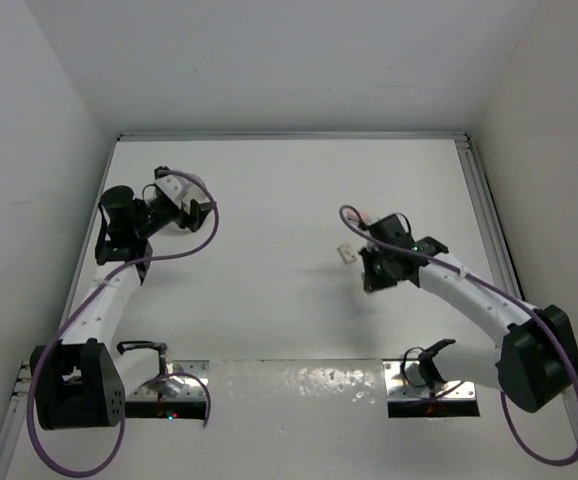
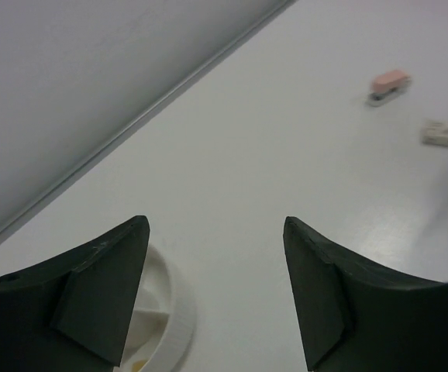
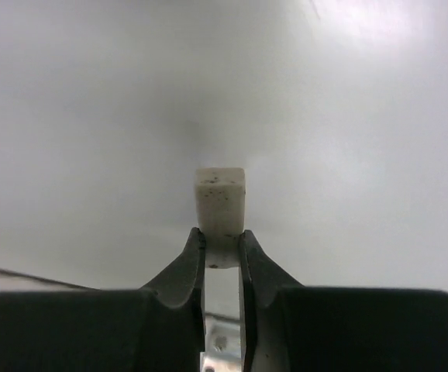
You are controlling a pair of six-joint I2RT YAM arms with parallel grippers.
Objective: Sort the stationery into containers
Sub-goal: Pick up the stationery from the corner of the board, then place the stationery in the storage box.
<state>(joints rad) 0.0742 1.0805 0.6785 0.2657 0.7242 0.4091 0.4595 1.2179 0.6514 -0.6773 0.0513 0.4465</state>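
Note:
My right gripper point(image 3: 222, 236) is shut on a small white block point(image 3: 221, 194) speckled with dark dots, which sticks out past the fingertips above the bare table. From above, that gripper point(image 1: 373, 274) points down at mid-right and hides the block. Another white block point(image 1: 347, 254) point(image 2: 446, 133) lies just left of it, and a pink stapler point(image 1: 366, 215) point(image 2: 388, 85) lies beyond. My left gripper point(image 2: 215, 240) is open with nothing between its fingers. It hovers at the far left point(image 1: 199, 212), above a low white bowl point(image 2: 166, 310), whose rim shows beside the left finger.
White walls enclose the table on the left, back and right. A metal rail point(image 1: 484, 210) runs along the right edge. Purple cables loop off both arms. The arm bases point(image 1: 169, 392) sit on plates at the near edge.

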